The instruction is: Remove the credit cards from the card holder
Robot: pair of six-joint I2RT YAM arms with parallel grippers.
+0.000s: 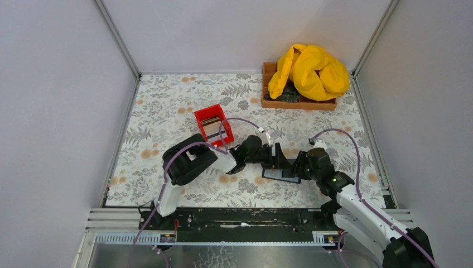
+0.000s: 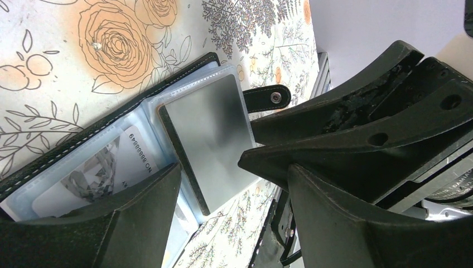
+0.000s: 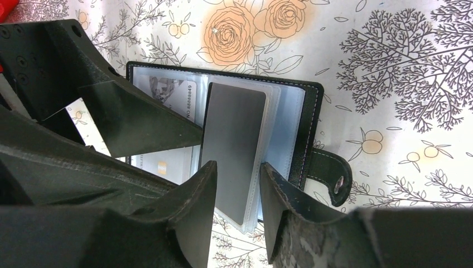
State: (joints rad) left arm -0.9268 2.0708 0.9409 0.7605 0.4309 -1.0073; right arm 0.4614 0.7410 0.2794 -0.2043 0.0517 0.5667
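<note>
The card holder (image 3: 311, 125) lies open and flat on the flowery worktop (image 1: 167, 100), near the front edge, between the two claws. Its outside is black and its pages are clear pockets. A black strap with a round snap (image 3: 333, 174) sticks out from one side. A grey card (image 3: 231, 142) sits in the pocket on top, next to the strap. A white card (image 2: 109, 174) with a picture and a row of numbers sits in a pocket on the other page. The left claw (image 1: 274, 156) reaches across from the left arm, and its two fingers stand wide apart. One of them presses down on the page with the white card. The right claw (image 3: 239, 165) comes in from the other side. Its two fingers stand close together, one on each side of the near end of the grey card. I cannot tell if they are squeezing the card or only standing beside it. Farther back on the worktop is a small red bin (image 1: 207, 112) with a tan card (image 1: 211, 120) and some others inside. Well apart from it, at the back right, a brown wooden tray (image 1: 268, 85) holds a big yellow cloth (image 1: 309, 70) bunched up on top.
</note>
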